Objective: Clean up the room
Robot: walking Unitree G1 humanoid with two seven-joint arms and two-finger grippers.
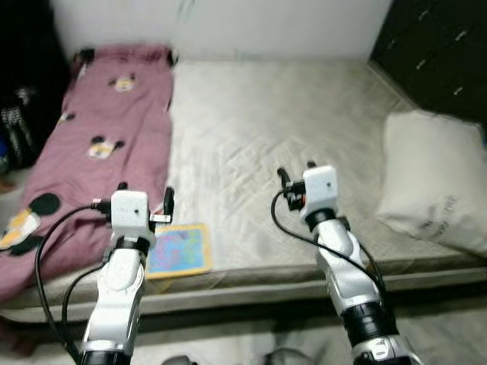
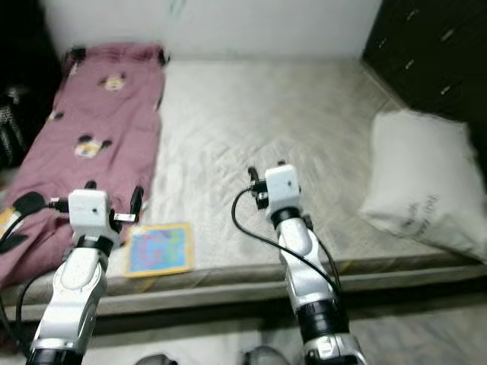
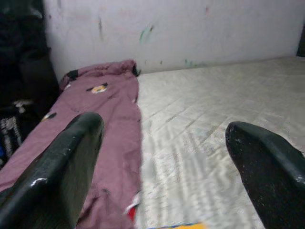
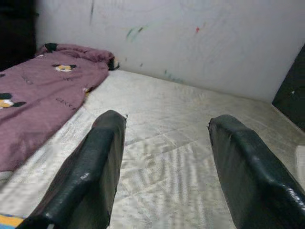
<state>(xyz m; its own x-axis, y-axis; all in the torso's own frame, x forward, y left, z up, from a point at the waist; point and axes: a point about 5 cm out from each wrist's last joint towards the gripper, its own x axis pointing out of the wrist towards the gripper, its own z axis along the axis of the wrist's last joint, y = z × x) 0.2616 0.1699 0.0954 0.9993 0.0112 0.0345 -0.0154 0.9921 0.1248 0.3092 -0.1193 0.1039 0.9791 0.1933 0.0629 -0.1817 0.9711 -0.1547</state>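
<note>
Both arms are reaching out over the front edge of the bed (image 1: pixel 251 129), a bare quilted mattress running back to a scuffed white wall (image 3: pixel 190 28). The left gripper (image 1: pixel 144 199) is hovering above the front left part of the bed, its fingers (image 3: pixel 57 167) spread wide with nothing between them. Just beneath and beside it, a colourful book (image 1: pixel 179 249) is lying flat right at the front edge, touching the mattress and sitting close against the hem of the blanket. That pink blanket (image 1: pixel 106 152), dotted with cartoon mouse prints, is stretching along the whole left side of the bed, from the back corner to the front, where it is spilling over the edge. The right gripper (image 1: pixel 295 172) is hanging over the middle of the mattress, fingers (image 4: pixel 90 176) likewise spread apart and gripping nothing. A white pillow (image 1: pixel 434 182) is slumping at the right edge of the bed, well apart from both grippers. A dark cabinet (image 1: pixel 441 53) is standing past the back right corner.
</note>
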